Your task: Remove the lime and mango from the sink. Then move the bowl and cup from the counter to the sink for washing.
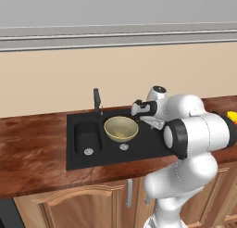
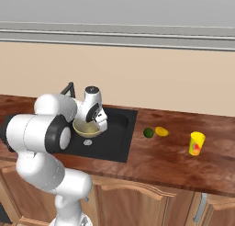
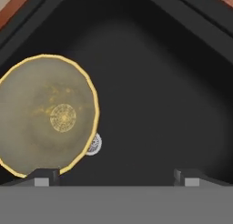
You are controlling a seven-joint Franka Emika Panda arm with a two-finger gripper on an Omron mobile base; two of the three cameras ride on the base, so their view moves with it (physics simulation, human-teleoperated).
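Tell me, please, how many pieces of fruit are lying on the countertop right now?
2. The small dark green round lime and the yellow-orange oval mango lie side by side on the reddish-brown wooden counter, right of the black sink.

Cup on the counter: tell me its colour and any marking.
The cup is yellow with a red-orange mark on its side, clearest in the right base view.

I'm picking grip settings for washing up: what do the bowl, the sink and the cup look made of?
Bowl: probably glazed ceramic, yellow-gold rim with an olive-tan speckled inside.
Sink: matte black, perhaps composite or coated metal, with a silver drain.
Cup: smooth bright yellow with a red mark, likely plastic, though painted ceramic is possible.
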